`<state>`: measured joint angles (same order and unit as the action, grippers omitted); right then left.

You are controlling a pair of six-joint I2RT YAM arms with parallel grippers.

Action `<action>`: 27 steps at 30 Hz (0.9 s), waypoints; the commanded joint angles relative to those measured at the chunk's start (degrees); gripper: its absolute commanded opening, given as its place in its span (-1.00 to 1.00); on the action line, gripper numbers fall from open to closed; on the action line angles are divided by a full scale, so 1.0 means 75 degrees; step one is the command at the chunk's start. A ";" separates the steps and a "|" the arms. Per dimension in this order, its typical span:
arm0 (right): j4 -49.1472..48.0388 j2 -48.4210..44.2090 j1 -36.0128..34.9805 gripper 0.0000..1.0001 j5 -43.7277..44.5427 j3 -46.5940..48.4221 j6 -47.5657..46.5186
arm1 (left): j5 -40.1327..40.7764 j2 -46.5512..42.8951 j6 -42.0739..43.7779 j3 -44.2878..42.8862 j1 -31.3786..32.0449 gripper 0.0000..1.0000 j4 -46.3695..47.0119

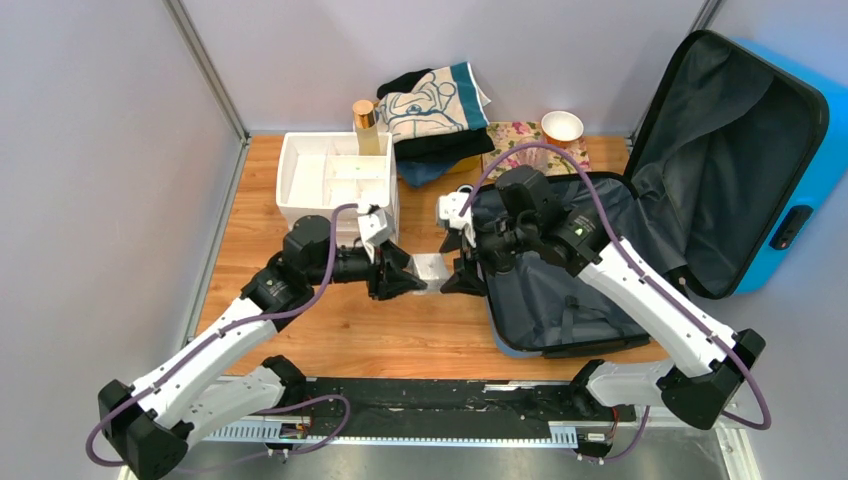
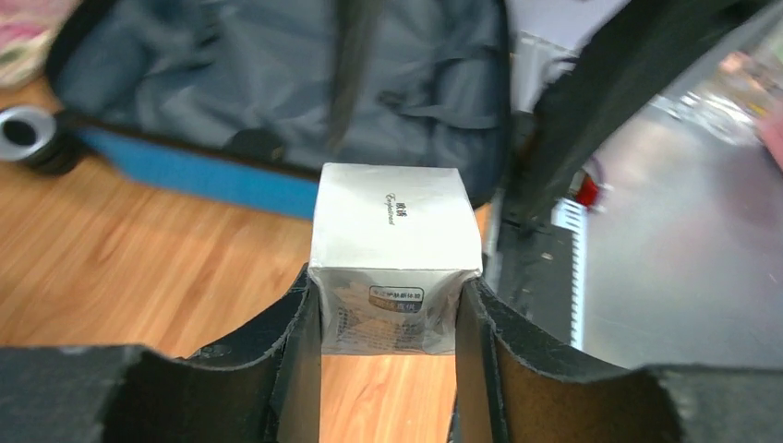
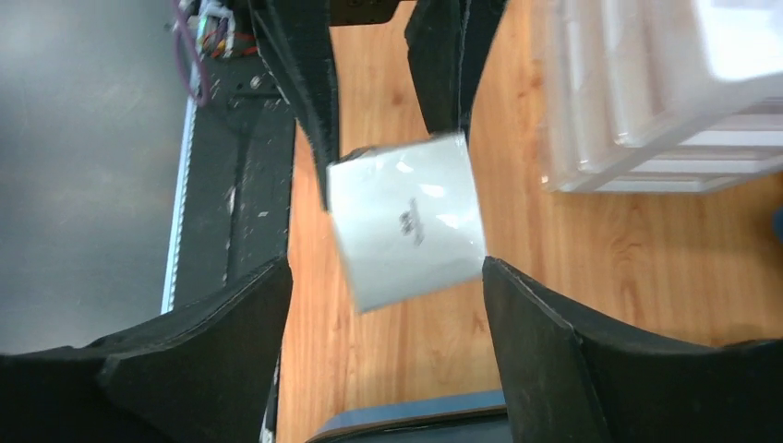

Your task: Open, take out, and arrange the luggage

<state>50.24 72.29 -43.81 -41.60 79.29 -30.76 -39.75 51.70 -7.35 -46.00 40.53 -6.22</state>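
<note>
Black fingers of the left pincer (image 2: 388, 281) fill the bottom of the left wrist view, clamped on the two sides of one small silver box (image 2: 388, 231) with fine print on its top and a label on its near face. From the opposite side the right pincer (image 3: 386, 269) faces the same box (image 3: 406, 217), its jaws spread wider than the box and touching nothing. Seen from above, the box hangs over the wooden desk (image 1: 300, 330) between the two pincers. One luggage (image 1: 720, 160) lies open at 3 o'clock on the desk: its base is flat, showing dark grey lining and straps, partly under the right arm, and its lid leans up toward 2 o'clock. Its shell is bright blue with black trim, and one round black object with a pale ring shows beside it in the left wrist view. At 11 o'clock from the box sits one white tray (image 1: 330, 180) with several compartments. One gold-capped bottle (image 1: 367, 128) stands at its far right corner, inside or just behind I cannot tell. At 12 o'clock lies a pile of folded cloths (image 1: 435, 110), and one small bowl (image 1: 562, 127) sits just right of it.
</note>
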 commanded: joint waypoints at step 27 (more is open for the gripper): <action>-0.1296 -0.1061 0.1635 0.66 0.0391 0.0093 0.1688 | 0.6530 0.1485 0.1309 -0.2890 -0.4022 -1.00 -0.0343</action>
<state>42.19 66.04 -31.68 -38.83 80.40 -19.05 8.08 61.25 1.45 -63.11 10.81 -11.22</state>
